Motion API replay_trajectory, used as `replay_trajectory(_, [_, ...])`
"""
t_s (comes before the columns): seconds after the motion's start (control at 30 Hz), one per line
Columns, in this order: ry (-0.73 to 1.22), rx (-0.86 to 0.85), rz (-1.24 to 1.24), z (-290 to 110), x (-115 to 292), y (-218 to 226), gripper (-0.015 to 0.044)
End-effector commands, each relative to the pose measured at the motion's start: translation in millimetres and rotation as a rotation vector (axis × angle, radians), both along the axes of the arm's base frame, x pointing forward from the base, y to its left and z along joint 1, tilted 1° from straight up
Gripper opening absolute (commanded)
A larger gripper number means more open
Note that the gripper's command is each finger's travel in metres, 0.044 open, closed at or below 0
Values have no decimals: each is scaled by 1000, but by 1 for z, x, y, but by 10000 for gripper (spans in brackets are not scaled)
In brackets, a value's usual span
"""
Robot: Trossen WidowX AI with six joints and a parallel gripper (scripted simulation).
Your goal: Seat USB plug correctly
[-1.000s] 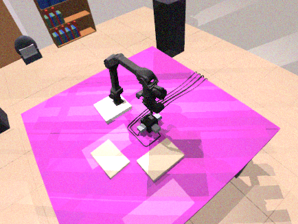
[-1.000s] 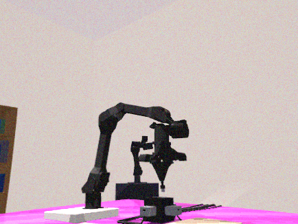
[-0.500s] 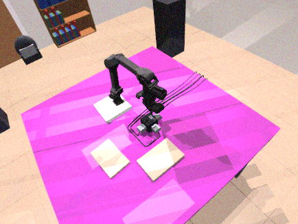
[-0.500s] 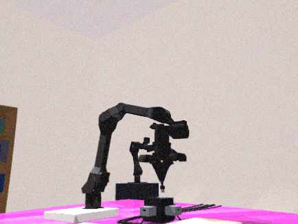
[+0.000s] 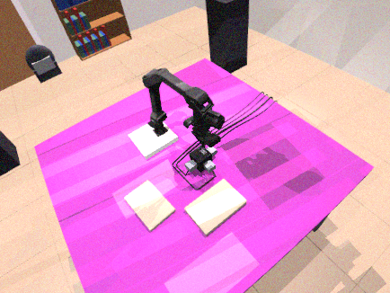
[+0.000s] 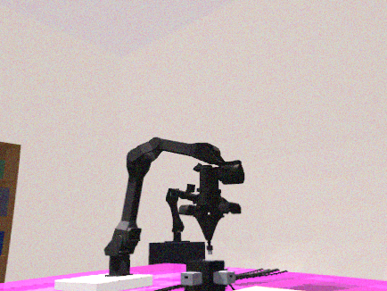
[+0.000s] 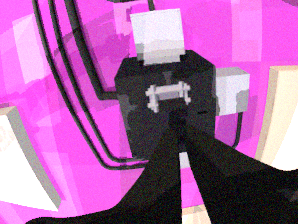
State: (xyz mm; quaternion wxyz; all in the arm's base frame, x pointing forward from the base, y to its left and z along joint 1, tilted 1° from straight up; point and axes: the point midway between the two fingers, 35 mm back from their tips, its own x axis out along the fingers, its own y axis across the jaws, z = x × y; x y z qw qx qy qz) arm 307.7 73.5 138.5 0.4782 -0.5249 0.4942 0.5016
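The black power cube (image 5: 200, 159) (image 6: 205, 269) (image 7: 135, 120) stands upright on the magenta table. On its top the wrist view shows a light metallic socket outline (image 7: 169, 93). My gripper (image 6: 209, 243) (image 7: 179, 134) points straight down, shut on the USB plug (image 6: 209, 249) (image 7: 177, 118), a small dark body. The plug's pale metal end points down. In the exterior view it hangs just above the cube's top, with a small gap. In the wrist view the fingertips and plug lie just below the socket outline. Which way round the plug is turned cannot be told.
Pale block plugs (image 5: 190, 167) (image 6: 192, 278) (image 7: 158, 32) stick out of the cube's sides; another (image 7: 233, 92) is at the right in the wrist view. Black cables (image 5: 234, 121) (image 7: 67, 102) run around the cube. Two cream slabs (image 5: 150, 206) (image 5: 216, 207) lie nearby.
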Motion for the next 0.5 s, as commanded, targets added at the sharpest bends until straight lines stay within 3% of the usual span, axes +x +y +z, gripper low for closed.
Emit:
replay_trajectory(0.0, [-2, -6, -4, -1, 1, 0, 0])
replay_trajectory(0.47, [-2, -18, -5, -3, 1, -1, 0])
